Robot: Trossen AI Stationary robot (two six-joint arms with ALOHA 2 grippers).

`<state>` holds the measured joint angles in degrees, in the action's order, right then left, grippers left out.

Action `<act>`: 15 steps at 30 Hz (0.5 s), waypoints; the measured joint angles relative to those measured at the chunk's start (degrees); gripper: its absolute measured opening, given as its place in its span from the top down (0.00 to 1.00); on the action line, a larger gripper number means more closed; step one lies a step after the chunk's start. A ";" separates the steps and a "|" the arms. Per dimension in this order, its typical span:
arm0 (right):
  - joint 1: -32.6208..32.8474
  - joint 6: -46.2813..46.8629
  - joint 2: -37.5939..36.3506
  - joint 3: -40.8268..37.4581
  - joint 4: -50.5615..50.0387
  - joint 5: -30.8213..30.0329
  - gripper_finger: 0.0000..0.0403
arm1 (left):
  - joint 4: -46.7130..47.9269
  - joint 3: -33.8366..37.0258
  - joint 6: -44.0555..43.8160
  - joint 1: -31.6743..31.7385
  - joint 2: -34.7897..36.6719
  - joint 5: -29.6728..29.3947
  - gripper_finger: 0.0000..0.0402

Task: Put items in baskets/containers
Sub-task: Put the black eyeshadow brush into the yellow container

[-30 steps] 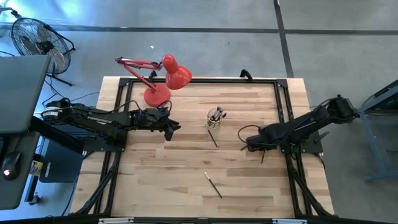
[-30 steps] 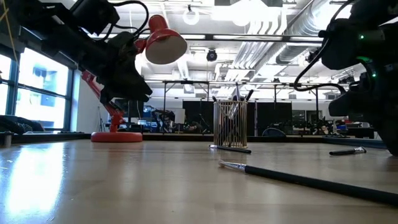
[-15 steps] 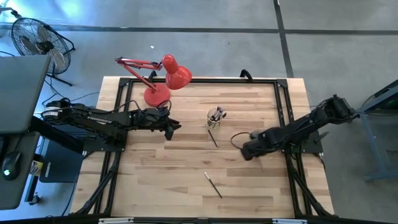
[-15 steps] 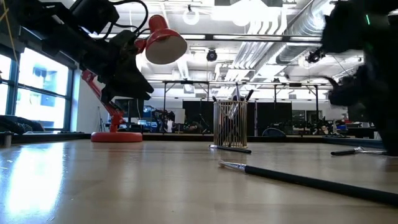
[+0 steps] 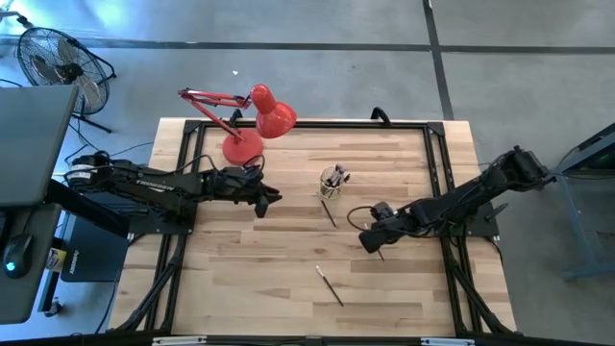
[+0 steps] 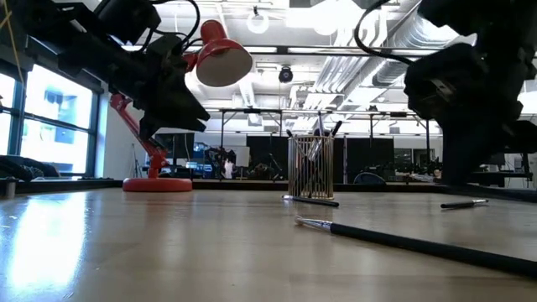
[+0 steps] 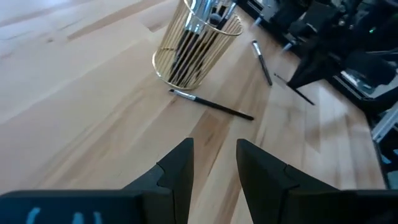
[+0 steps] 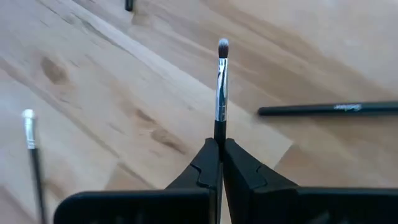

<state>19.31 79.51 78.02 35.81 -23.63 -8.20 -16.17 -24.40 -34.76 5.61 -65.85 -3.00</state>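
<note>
A small cup of thin golden bars point(image 5: 332, 182) stands at mid-table with several dark brushes upright in it. My right gripper point(image 5: 369, 240) is to its right and nearer, shut on one thin brush point(image 8: 220, 93) with a silver collar and a small tuft. Loose brushes lie flat on the table: one just in front of the cup point(image 5: 329, 213), one toward the near edge point(image 5: 330, 285), and one by the right arm point(image 8: 329, 109). My left gripper point(image 5: 263, 200) hangs open to the left of the cup, with nothing between its fingers point(image 7: 214, 155). My right gripper pinches the brush's dark handle point(image 8: 219, 129), just behind the silver collar, between its two fingers. The brush runs straight out in line with the fingers, its tuft point(image 8: 222, 45) ahead of them. The fingers slant steeply down from the table's right. The rest of the handle shows past the fingers, on their other side.
A red desk lamp point(image 5: 252, 120) stands at the far left, its round base on the table. Black frame rails run along the table's edges. Open wood lies between the two grippers and toward the near edge.
My right gripper has gone toward the table's left and a little nearer and up, with its wrist turning and tipping more steeply down. The thin brush under it has gone along with it. The left arm has kept still.
</note>
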 joint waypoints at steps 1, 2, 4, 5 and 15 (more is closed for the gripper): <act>0.03 -0.41 0.02 -0.01 0.08 -0.66 1.00 | -0.34 0.00 0.00 -0.01 -0.10 0.35 0.70; 0.02 -0.73 0.02 -0.01 0.47 -1.24 1.00 | -0.79 0.00 -0.01 -0.01 -0.10 0.82 0.70; 0.02 -1.58 0.00 0.01 0.88 -2.44 0.99 | -2.54 0.00 -0.02 -0.01 -0.09 1.32 0.70; -0.02 -1.88 0.00 0.01 0.76 -2.84 0.99 | -2.87 0.00 -0.04 -0.01 -0.08 1.51 0.70; -0.02 -5.35 0.00 0.01 0.81 -5.48 1.00 | -4.24 0.00 -8.65 -6.29 -0.95 -5.32 0.70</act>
<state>19.29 74.16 78.02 35.81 -22.82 -13.68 -20.42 -24.41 -43.41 -0.67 -66.80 -8.32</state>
